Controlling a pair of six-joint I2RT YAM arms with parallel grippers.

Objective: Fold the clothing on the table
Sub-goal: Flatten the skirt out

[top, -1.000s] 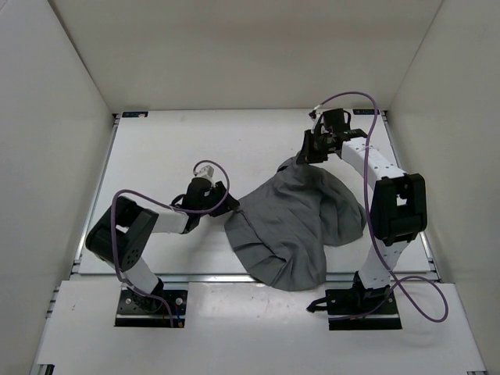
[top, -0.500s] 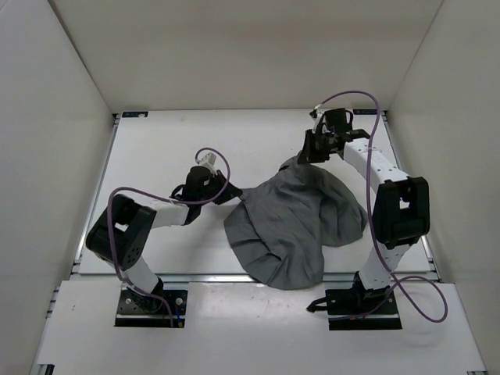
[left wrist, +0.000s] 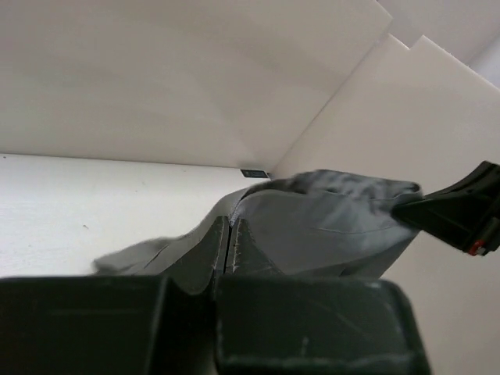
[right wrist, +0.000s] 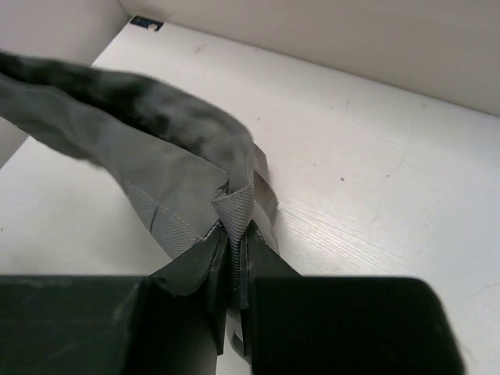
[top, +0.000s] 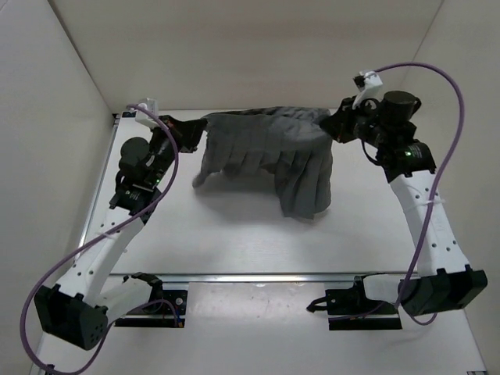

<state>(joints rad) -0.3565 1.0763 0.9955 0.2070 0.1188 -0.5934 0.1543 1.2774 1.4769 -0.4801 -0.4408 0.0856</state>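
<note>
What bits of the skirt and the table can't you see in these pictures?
Top view: the skirt hangs between the left pincer and right pincer, hiding the table behind it and its own back side.
Left wrist view: the pincer's body covers the skirt's lower part.
Right wrist view: cloth near the lens is blurred; the left edge cuts it off.

A: What does the counter (top: 234, 242) look like?
B: A white rectangular surface with thin metal rails (top: 258, 276) along its edges.
A: What lies on it?
B: The lower hem of the grey clothing (top: 269, 152) seems to touch it right of centre. Contact is hard to confirm from above.
</note>
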